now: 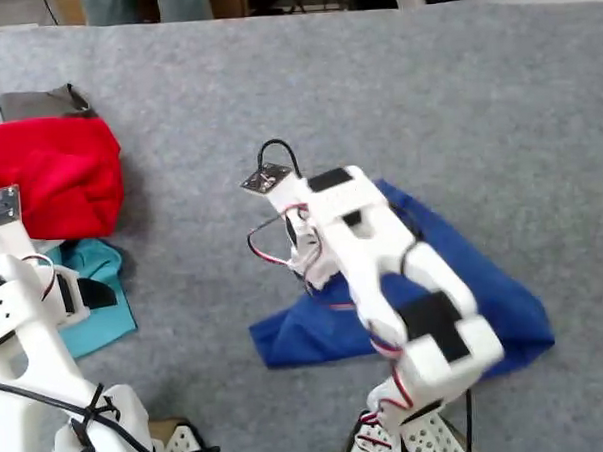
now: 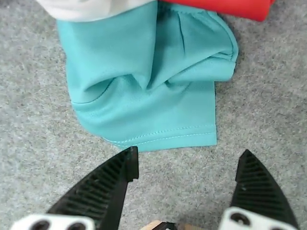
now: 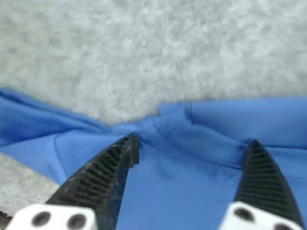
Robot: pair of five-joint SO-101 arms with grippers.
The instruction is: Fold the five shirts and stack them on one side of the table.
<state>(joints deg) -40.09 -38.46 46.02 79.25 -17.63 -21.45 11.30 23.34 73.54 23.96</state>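
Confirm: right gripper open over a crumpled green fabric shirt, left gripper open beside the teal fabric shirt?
Colour is wrong: the right wrist view shows the open right gripper over a crumpled blue fabric shirt, not green. The left gripper is open beside the teal fabric shirt, as stated.

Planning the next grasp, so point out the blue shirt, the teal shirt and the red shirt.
blue shirt [image 1: 505,297], high view, on its flat right-hand end.
teal shirt [image 2: 144,96], left wrist view, on the bunched middle.
red shirt [image 1: 49,177], high view, on the middle of its top face.
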